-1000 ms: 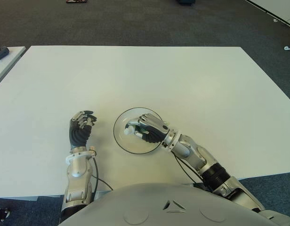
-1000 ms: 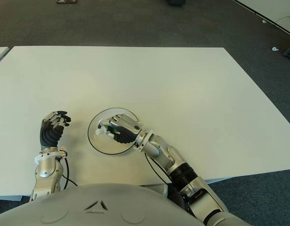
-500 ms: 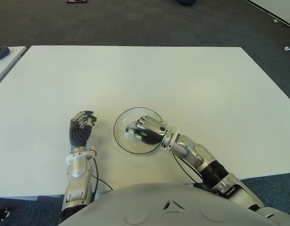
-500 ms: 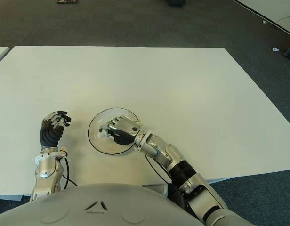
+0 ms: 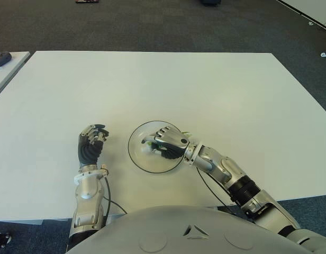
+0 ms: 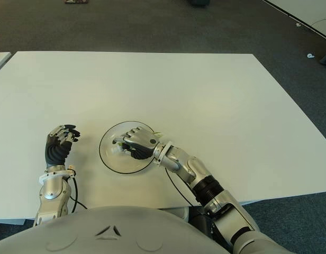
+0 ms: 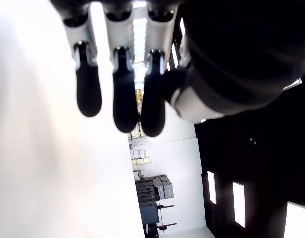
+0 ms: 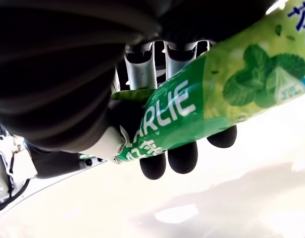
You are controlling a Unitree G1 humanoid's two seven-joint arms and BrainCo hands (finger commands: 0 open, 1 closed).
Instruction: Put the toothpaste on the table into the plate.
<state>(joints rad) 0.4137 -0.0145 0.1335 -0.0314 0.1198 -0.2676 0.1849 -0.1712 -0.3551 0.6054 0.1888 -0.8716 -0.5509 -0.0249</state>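
My right hand (image 5: 164,145) is over the clear round plate (image 5: 136,156) near the table's front edge, fingers curled around the green toothpaste tube (image 8: 192,104). Its white cap end (image 5: 148,146) pokes out past the fingers above the plate's middle, and the tail end (image 5: 185,134) sticks out behind the hand near the plate's right rim. The right wrist view shows the tube with mint-leaf print held against the palm, fingertips (image 8: 182,157) wrapped under it. My left hand (image 5: 90,144) is idle to the left of the plate, fingers curled, holding nothing.
The white table (image 5: 168,90) stretches wide beyond the plate. A second table's corner with a dark object (image 5: 1,57) shows at far left. Dark carpet (image 5: 152,24) lies behind.
My right hand with the tube has turned and shifted slightly farther back over the plate, and the forearm has swung right. The left hand has not moved.
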